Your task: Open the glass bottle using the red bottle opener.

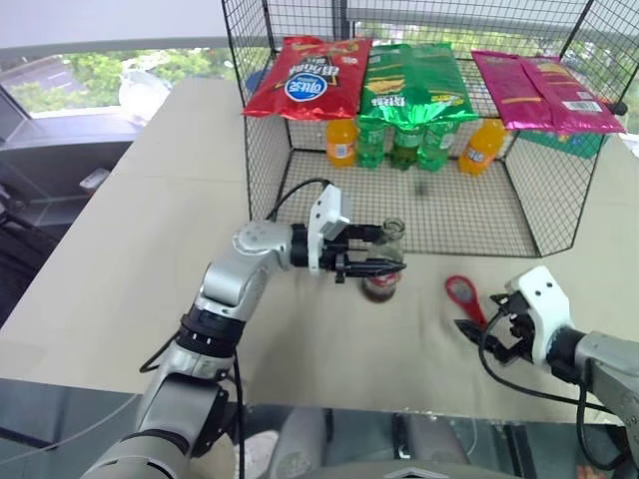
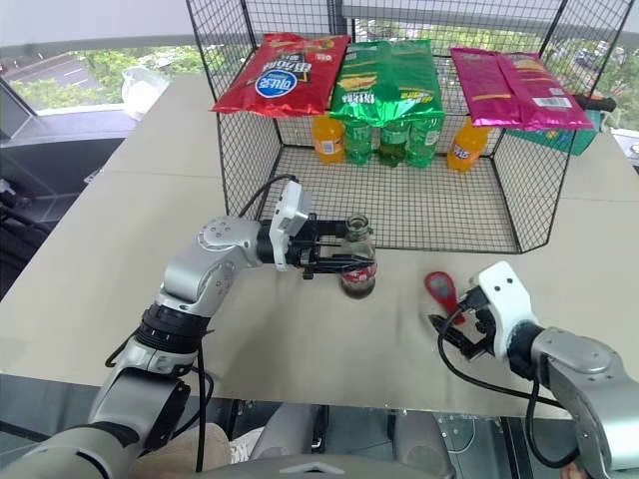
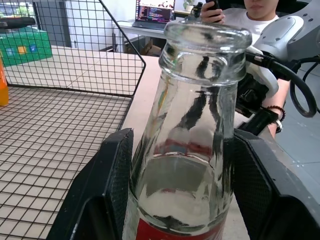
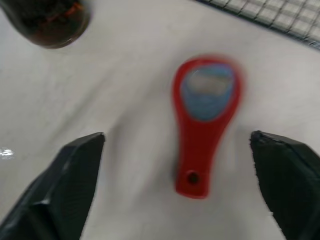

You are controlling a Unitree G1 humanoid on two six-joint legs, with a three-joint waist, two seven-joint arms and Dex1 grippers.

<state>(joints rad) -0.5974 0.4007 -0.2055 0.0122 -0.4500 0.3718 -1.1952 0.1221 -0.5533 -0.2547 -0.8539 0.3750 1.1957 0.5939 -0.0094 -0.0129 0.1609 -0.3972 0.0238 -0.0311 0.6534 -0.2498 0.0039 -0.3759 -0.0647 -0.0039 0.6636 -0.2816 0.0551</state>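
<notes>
Two black fingers of the right gripper (image 4: 177,187) stand spread wide apart, grasping nothing. Between them, flat on the tan table (image 1: 150,249), lies the red bottle opener (image 4: 204,122), ring head pointing away, touching neither finger. A little farther in, the left gripper (image 1: 384,264) is opening around the glass bottle (image 3: 192,145), which stands upright on the table, its mouth uncapped. Behind it sits the wire cage (image 1: 469,215) with snack bags and soda bottles.
</notes>
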